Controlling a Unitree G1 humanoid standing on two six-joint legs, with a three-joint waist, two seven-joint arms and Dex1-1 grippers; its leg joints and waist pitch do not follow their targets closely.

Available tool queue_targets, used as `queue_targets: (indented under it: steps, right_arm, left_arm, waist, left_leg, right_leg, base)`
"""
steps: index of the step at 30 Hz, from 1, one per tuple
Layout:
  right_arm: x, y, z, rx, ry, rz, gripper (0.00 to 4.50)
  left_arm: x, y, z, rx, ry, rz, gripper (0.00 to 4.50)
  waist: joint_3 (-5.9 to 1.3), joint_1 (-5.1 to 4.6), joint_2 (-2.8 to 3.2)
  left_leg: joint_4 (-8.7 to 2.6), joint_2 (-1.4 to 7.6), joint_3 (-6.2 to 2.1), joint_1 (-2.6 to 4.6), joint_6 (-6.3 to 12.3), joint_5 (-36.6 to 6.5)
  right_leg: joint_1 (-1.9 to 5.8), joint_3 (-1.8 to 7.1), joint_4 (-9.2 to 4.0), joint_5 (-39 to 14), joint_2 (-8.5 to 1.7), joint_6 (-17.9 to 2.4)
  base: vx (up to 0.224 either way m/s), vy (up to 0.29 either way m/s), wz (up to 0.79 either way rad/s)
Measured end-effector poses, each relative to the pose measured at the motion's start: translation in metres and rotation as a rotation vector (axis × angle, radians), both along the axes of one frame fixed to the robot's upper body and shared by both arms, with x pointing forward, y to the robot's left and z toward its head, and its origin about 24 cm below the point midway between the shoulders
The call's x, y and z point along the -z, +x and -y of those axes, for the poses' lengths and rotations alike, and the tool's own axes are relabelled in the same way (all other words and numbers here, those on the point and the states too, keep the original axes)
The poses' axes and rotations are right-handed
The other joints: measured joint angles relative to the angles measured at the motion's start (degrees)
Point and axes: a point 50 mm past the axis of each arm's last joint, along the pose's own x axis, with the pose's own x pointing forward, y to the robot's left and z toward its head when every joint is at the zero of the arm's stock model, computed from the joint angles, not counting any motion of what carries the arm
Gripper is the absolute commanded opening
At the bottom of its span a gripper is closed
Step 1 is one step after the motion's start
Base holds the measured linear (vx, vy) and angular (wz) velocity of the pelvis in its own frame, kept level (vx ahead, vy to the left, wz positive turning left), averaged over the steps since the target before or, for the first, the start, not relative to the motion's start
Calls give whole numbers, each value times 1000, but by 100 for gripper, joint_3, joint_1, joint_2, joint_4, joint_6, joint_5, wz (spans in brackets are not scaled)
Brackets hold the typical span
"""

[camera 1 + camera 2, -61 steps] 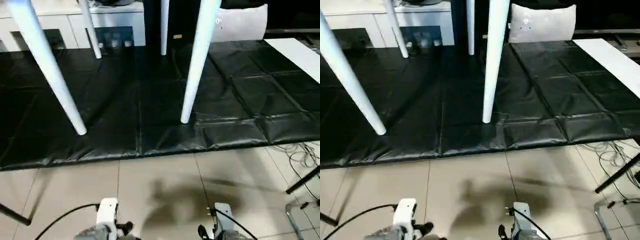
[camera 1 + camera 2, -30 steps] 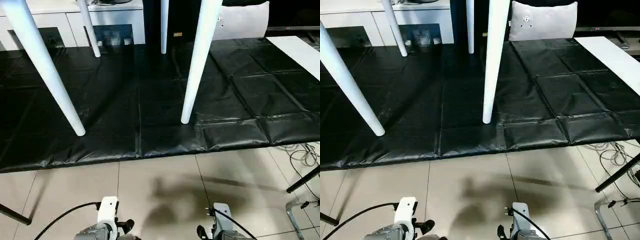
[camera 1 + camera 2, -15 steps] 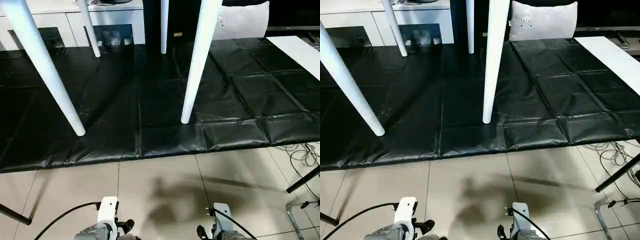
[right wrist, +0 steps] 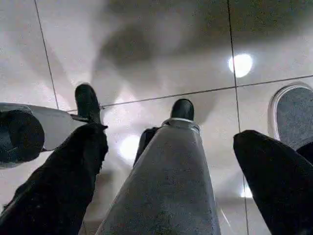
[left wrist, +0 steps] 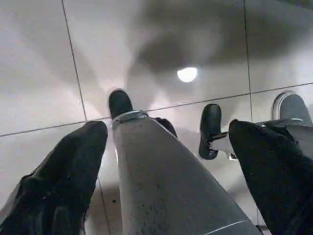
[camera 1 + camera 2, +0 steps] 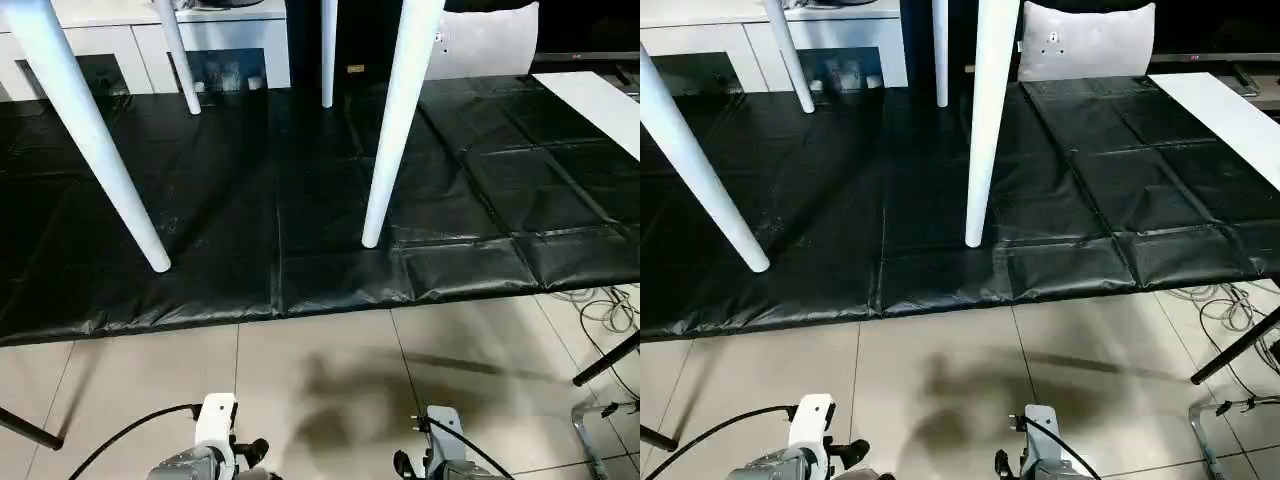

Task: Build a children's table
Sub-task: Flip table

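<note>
Nothing changed over the last second: four white legs planted on the black mat, table apparently upright and finished. Left gripper and right gripper spread wide, empty, hanging over the tiled floor.

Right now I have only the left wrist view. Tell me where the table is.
Observer: Ahead of you, its four legs standing on a black mat.
Operator: Report the right gripper.
Observer: The right gripper is open, with nothing held.
Operator: Name anything on the floor to my right.
Observer: Loose cables lie on the tiles just past the mat's near edge.
</note>
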Motion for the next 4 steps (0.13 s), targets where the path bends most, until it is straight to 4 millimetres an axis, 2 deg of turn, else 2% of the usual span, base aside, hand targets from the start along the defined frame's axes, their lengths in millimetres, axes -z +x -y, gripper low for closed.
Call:
queue_targets:
  steps: [4]
  right_arm:
    - [0, 0, 0, 0, 0, 0, 450]
  left_arm:
    - [0, 0, 0, 0, 0, 0, 441]
  waist:
    - [1, 0, -1]
  left_leg:
    - [-1, 0, 0, 0, 0, 0]
  right_leg:
    - [0, 0, 0, 0, 0, 0]
  base:
    - [0, 0, 0]
